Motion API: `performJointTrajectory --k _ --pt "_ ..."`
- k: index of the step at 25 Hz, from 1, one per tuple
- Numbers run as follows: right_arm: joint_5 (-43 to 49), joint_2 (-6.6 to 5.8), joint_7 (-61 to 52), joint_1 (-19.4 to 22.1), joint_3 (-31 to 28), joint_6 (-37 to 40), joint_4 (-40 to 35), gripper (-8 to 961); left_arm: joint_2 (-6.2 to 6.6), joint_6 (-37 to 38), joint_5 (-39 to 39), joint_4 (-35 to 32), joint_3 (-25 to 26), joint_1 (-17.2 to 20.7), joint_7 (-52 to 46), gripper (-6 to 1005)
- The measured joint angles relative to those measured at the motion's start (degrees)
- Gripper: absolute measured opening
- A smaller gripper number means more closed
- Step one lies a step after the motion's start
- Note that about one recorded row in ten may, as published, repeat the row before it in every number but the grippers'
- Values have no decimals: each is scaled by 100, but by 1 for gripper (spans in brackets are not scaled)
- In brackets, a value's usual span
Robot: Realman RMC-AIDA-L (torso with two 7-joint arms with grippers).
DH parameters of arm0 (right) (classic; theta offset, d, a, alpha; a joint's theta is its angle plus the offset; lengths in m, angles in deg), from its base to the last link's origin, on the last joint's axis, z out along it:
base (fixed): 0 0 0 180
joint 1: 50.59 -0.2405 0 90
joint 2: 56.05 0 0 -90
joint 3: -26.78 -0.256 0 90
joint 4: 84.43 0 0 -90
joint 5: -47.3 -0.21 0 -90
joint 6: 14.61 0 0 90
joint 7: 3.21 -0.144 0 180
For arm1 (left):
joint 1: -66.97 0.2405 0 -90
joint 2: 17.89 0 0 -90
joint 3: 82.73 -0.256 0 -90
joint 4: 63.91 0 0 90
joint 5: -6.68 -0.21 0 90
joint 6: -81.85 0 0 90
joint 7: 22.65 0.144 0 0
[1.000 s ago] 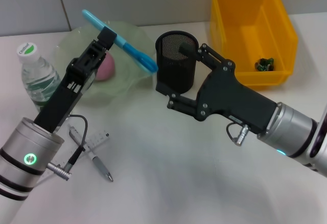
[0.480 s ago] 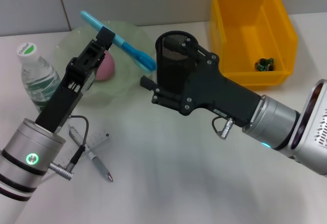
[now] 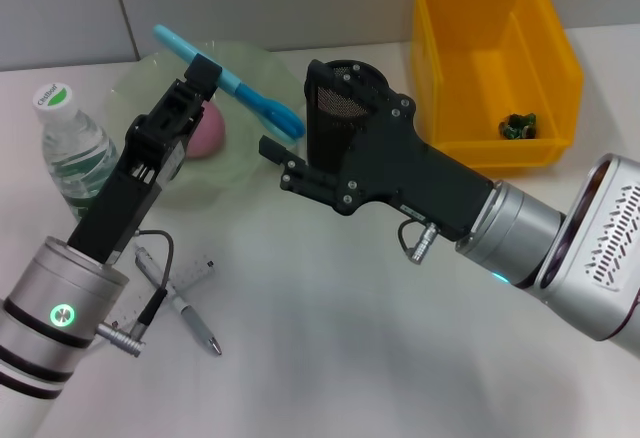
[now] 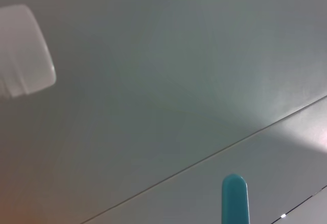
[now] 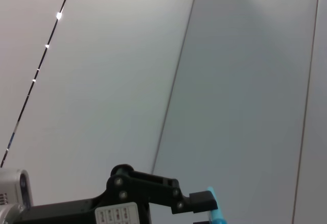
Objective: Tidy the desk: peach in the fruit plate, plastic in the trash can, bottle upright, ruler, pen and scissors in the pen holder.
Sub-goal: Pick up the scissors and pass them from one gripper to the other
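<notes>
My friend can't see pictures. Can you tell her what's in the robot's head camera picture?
The left gripper holds the light blue scissors in the air over the fruit plate, where the peach sits. The right gripper reaches toward them, passing in front of the pen holder.

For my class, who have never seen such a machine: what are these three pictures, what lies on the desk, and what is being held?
This is a two-armed robot. The head view looks down from its head; the other two come from wrist cameras and show mostly wall. The left end effector holds light blue scissors in the air above the green fruit plate, where the pink peach lies. The right end effector reaches toward the scissors, in front of the black mesh pen holder. On the white desk stand an upright bottle and the yellow trash can, which has a small dark item inside. A ruler and a pen lie near the left arm.
</notes>
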Motion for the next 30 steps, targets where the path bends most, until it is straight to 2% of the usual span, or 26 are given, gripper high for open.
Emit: performJointTrajectory --k 16,26,30 --pt "4 0 2 -121 -23 -119 138 707 0 -12 2 35 36 -11 -72 291" --pt "4 0 -1 -163 -35 -148 142 252 0 -15 1 35 56 -7 -82 298" --pt "4 0 -1 -183 -36 -161 141 201 0 -16 0 35 61 -7 -83 301"
